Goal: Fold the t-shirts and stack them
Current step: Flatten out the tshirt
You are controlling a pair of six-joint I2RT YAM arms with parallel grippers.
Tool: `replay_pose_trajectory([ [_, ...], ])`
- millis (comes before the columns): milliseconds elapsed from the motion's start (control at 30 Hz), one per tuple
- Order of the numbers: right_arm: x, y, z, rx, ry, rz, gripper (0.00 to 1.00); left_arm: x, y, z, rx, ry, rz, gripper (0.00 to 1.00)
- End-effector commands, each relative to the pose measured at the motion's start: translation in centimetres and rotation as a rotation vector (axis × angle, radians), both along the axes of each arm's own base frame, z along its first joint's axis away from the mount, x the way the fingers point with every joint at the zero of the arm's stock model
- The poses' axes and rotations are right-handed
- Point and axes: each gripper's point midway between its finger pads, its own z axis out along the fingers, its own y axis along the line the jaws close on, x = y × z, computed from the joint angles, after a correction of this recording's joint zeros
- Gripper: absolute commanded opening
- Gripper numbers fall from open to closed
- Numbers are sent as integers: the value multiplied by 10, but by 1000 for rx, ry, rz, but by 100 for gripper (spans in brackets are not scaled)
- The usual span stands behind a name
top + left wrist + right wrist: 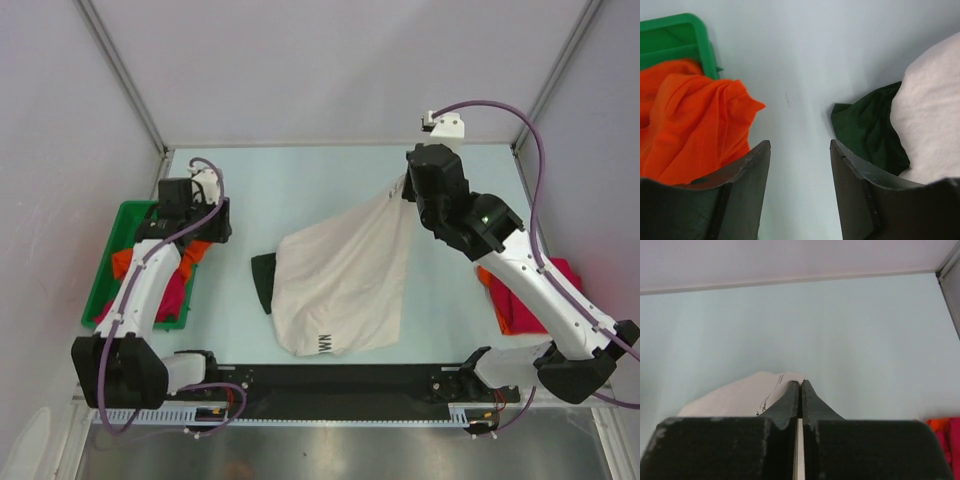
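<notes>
Top external view shows the right gripper (pixel 410 188) pinching a raised corner of the cream, green-sleeved cloth t-shirt (pixel 340 280) draped mid-table, so spreading looks underway, and I reckon the spread, empty left gripper (pixel 800 150) must grab another corner next.

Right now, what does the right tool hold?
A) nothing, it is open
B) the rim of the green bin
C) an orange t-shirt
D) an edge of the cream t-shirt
D: in the right wrist view the right tool is shut with pale cloth pinched between its fingers, and the top view shows the cream t-shirt drawn up at its far corner to that tool.
</notes>
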Motion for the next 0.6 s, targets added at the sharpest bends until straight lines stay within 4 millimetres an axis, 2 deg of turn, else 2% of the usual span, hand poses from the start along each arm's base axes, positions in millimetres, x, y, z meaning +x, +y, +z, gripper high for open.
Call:
replay_pose_trajectory([
  [0, -7, -10, -8, -69, 36, 1, 0, 34, -25, 18, -31, -54, -43, 59],
  [67, -9, -15, -9, -80, 42, -14, 0, 43, -31, 6, -39, -11, -51, 59],
  [133, -13, -25, -3, -86, 23, -48, 0, 51, -39, 5, -44, -3, -64, 59],
  [167, -14, -30, 0, -91, 17, -60, 0, 55, -45, -3, -50, 25, -72, 60],
  [267, -22, -51, 9, -112, 2, -104, 0, 65, -59, -7, -51, 38, -101, 59],
  [367, -32, -74, 13, -129, 7, -166, 0, 73, -71, -24, -43, 82, -116, 59],
  [433, -41, -95, 15, -139, 8, -241, 0, 75, -77, -39, -36, 122, -126, 59],
  [500, -53, -123, 27, -121, -25, -324, 0, 74, -86, -52, -29, 153, -149, 59],
  [567, -66, -146, 43, -93, -72, -383, 0, 73, -93, -53, -23, 156, -171, 59],
])
